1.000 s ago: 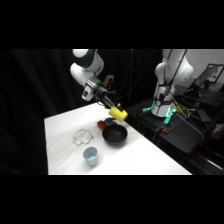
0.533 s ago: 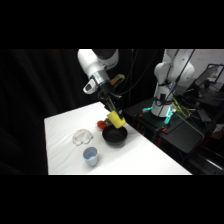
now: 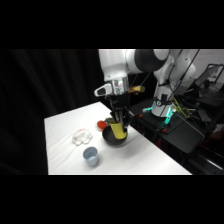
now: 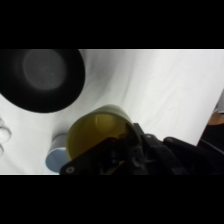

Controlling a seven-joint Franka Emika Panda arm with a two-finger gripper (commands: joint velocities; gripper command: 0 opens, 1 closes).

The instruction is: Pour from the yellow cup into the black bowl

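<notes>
- your claw (image 3: 119,121) hangs straight down from the white arm (image 3: 120,65) and is clamped on the yellow cup (image 3: 119,130), gripping it near the rim.
- in the side view the yellow cup is held up in front of the black bowl (image 3: 114,138) — whether it touches the bowl cannot be told.
- the black bowl rests on the white bench (image 3: 150,160), toward its far side.
- a small red thing (image 3: 102,123) lies just beside the bowl, on its far left.
- a clear glass dish (image 3: 81,136) sits left of the bowl, apart from it.
- a pale blue cup (image 3: 90,156) stands upright nearer you, in front of the glass dish.
- in the wrist view you look into the yellow cup (image 4: 97,132) from above — the black linkage covers its lower edge, the black bowl (image 4: 42,80) is at upper left, and the blue cup (image 4: 57,155) shows beside the yellow one.
</notes>
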